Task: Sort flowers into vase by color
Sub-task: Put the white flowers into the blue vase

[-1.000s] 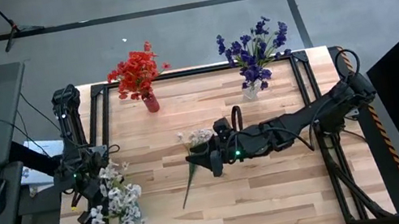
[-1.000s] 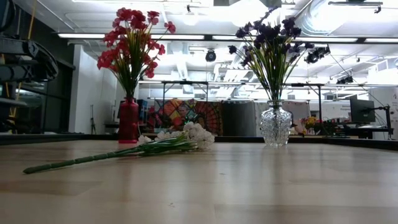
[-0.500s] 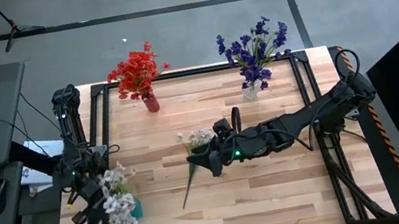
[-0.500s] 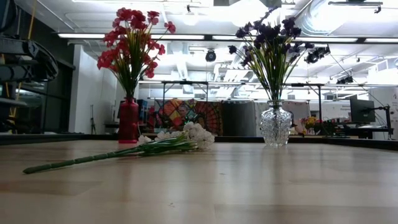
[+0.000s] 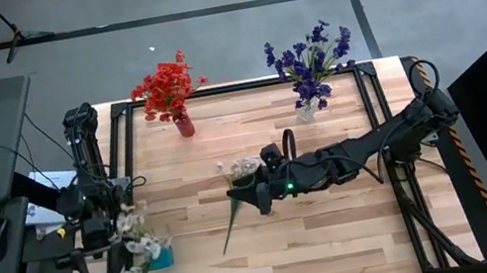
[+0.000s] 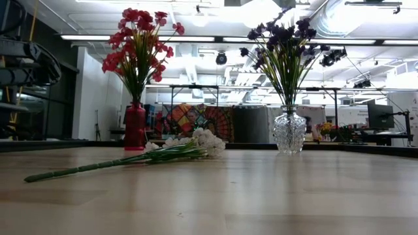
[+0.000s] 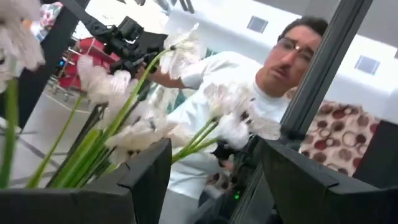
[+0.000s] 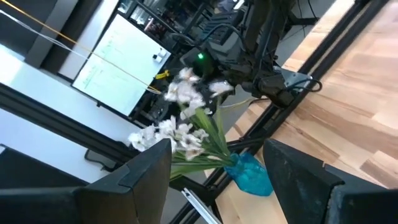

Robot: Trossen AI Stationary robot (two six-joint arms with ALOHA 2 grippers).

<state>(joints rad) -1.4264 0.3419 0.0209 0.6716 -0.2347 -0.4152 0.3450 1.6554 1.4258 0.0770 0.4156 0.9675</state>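
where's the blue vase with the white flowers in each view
high view: blue vase at the table's left edge, beside the left gripper.
low view: not in it.
left wrist view: vase itself not visible; only white flowers show close up.
right wrist view: between the right arm's own fingers, at the table's edge.
shared landmark: the white blossoms rising from the vase, in the high and right wrist views.
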